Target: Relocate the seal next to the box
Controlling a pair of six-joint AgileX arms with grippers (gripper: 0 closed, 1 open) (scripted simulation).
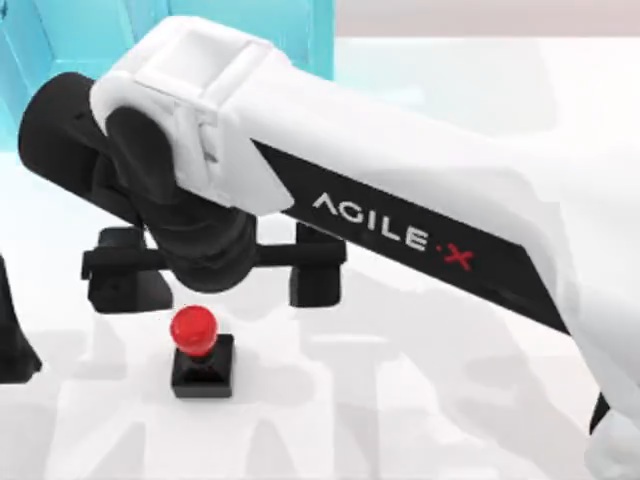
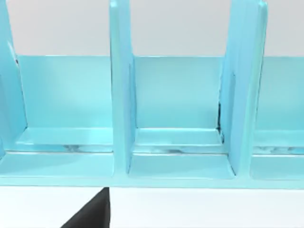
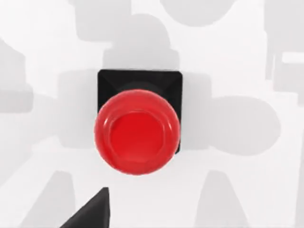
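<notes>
The seal (image 1: 201,352), a black square block with a glossy red knob, stands upright on the white table, left of centre. My right gripper (image 1: 220,285) hangs above the table just behind it, open, its two black fingers (image 1: 316,278) spread wide with nothing between them. From straight above, the right wrist view has the seal (image 3: 137,130) standing alone. The light-blue box (image 1: 60,45) stands at the back left, behind the right arm. Its upright dividers and compartments (image 2: 180,95) face the left wrist camera. A dark part of my left arm (image 1: 12,345) sits at the left edge.
The long white right arm (image 1: 420,190) stretches across the table from the right edge to the back left. White tabletop (image 1: 400,400) lies in front of it and around the seal.
</notes>
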